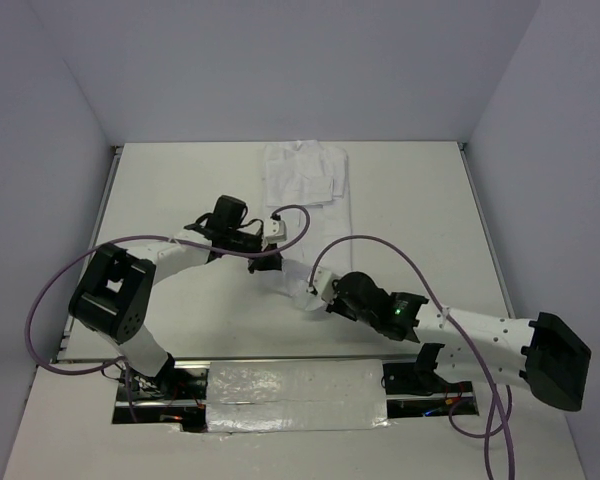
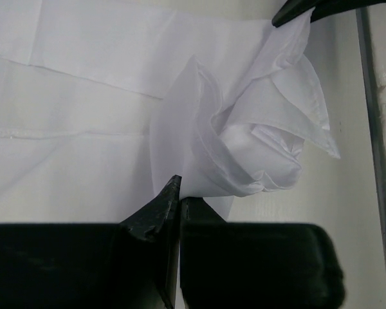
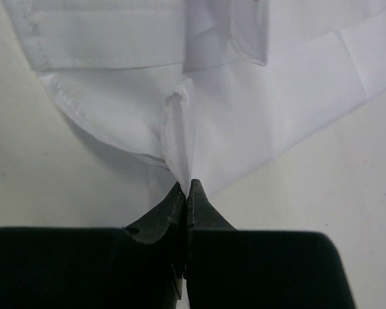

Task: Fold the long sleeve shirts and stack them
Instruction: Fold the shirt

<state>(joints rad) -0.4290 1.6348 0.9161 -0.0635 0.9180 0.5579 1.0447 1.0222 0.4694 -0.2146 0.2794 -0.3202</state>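
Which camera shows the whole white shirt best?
The top external view: only it takes in most of the shirt. The left wrist shows just a bunched fold, the right wrist a stitched edge.

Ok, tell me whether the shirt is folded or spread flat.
Neither: the shirt is bunched into loose folds at its near end, where the left tool and right tool pinch it.

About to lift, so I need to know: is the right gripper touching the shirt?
Touching. The right wrist view shows the right gripper with its jaws shut on a pinched fold of the shirt.
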